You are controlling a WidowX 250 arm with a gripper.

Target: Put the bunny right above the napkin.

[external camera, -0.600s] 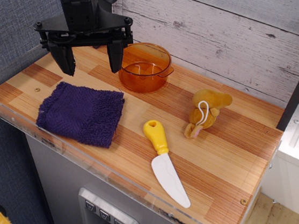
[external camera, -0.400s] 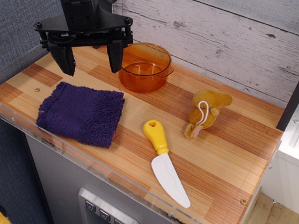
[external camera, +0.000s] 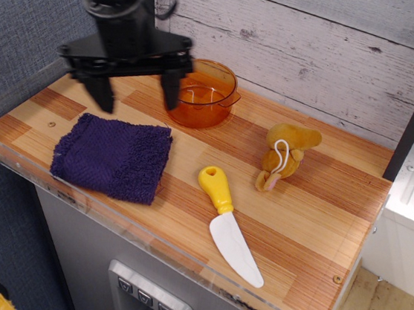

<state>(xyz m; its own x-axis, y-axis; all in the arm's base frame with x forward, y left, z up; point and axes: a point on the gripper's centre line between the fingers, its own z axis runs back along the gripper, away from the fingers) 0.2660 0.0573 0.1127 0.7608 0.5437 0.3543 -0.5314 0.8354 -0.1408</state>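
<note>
The mustard-yellow plush bunny point(external camera: 284, 157) lies on the wooden counter at the right, with a white string loop on it. The dark purple napkin point(external camera: 113, 156) lies flat at the front left. My black gripper point(external camera: 139, 96) hangs open and empty above the back edge of the napkin, its two fingers spread wide, one on the left and one close to the orange pot. It is well to the left of the bunny and touches nothing.
An orange translucent pot point(external camera: 202, 93) stands behind the napkin, just right of the gripper. A yellow-handled white toy knife point(external camera: 229, 224) lies in the middle front. A clear acrylic rim point(external camera: 146, 232) edges the counter. A plank wall stands behind.
The gripper has moved a little to the right, toward the pot, still open. The bunny, napkin, pot and knife have not moved.
</note>
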